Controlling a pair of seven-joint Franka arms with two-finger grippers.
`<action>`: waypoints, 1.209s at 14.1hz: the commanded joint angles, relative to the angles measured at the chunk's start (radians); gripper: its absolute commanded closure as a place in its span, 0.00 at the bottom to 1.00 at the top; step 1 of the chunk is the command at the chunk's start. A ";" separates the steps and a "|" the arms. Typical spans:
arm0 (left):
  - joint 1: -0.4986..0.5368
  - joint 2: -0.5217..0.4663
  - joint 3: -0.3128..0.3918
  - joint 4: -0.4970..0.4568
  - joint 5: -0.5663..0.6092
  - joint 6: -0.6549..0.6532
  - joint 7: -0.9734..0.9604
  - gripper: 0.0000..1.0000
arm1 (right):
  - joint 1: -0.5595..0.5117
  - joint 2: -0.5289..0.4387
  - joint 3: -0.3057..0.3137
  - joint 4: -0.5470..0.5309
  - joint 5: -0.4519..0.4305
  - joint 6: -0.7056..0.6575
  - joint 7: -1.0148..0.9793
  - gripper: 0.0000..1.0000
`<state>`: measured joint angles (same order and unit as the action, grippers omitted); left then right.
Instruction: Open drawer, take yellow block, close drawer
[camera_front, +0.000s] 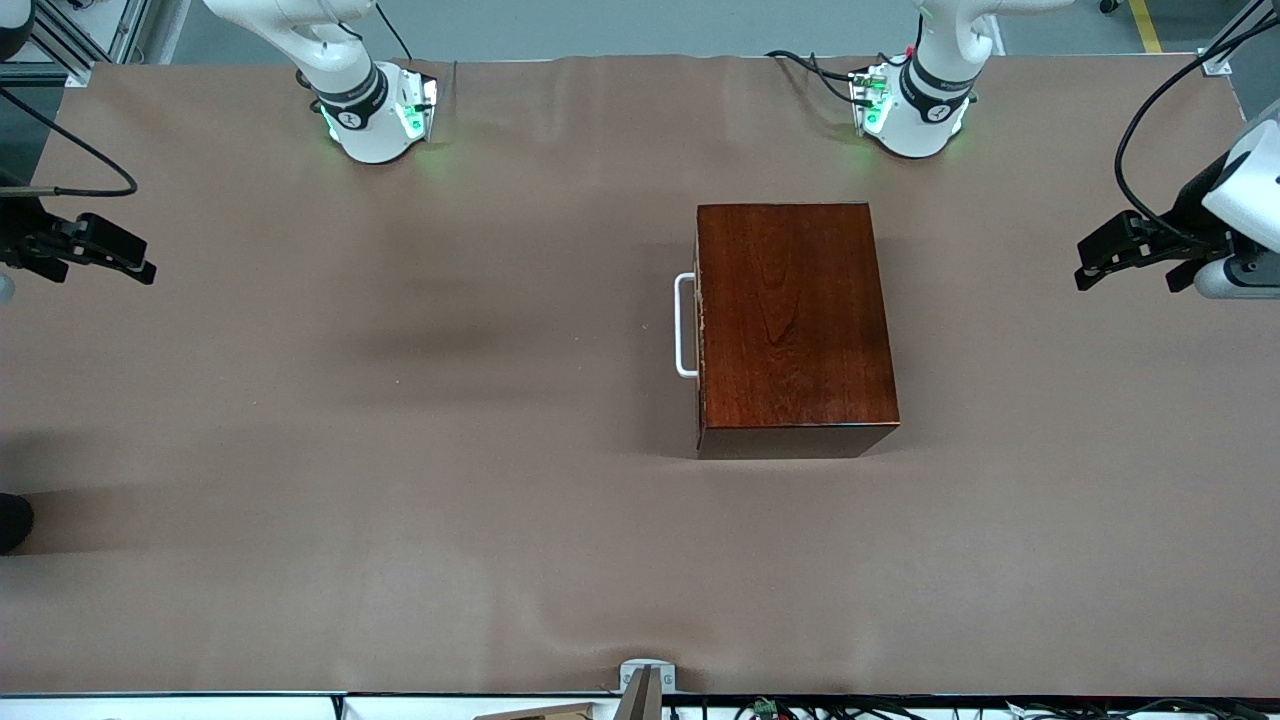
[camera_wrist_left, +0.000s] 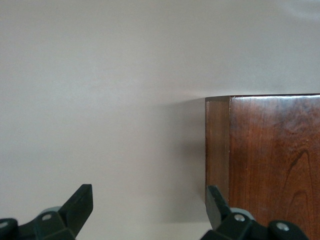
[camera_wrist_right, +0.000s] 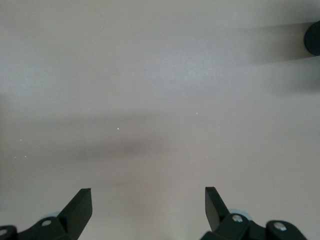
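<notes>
1. The box (camera_front: 792, 325) stands on the table (camera_front: 400, 450), toward the left arm's end of it, with the drawer shut inside it.
2. Only the drawer's white handle (camera_front: 685, 325) shows, on the box face that looks toward the right arm's end.
3. The yellow block is not visible anywhere.
4. The left gripper (camera_front: 1105, 262) hangs over the table edge at the left arm's end, well apart from the box; its fingers (camera_wrist_left: 80, 202) stand apart and hold nothing.
5. In the left wrist view a corner of the box (camera_wrist_left: 265, 160) lies ahead of that gripper.
6. The right gripper (camera_front: 120, 255) hangs over the table's right-arm end, well apart from the handle, fingers (camera_wrist_right: 80, 205) apart, empty, with only bare table below.
</notes>
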<state>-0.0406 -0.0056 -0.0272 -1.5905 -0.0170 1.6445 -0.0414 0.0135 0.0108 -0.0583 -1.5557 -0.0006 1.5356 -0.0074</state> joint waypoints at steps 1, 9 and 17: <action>-0.002 -0.005 0.001 0.012 -0.003 -0.003 -0.017 0.00 | 0.003 0.006 0.000 0.014 -0.007 0.003 0.018 0.00; 0.007 0.023 0.003 0.038 -0.006 0.000 -0.015 0.00 | -0.007 0.008 -0.002 0.022 -0.007 0.003 0.017 0.00; -0.054 0.045 -0.173 0.096 -0.009 -0.006 -0.291 0.00 | -0.004 0.015 0.000 0.022 -0.006 0.003 0.017 0.00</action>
<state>-0.0773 0.0114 -0.1421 -1.5273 -0.0180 1.6483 -0.2193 0.0116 0.0125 -0.0632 -1.5545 -0.0006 1.5447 -0.0063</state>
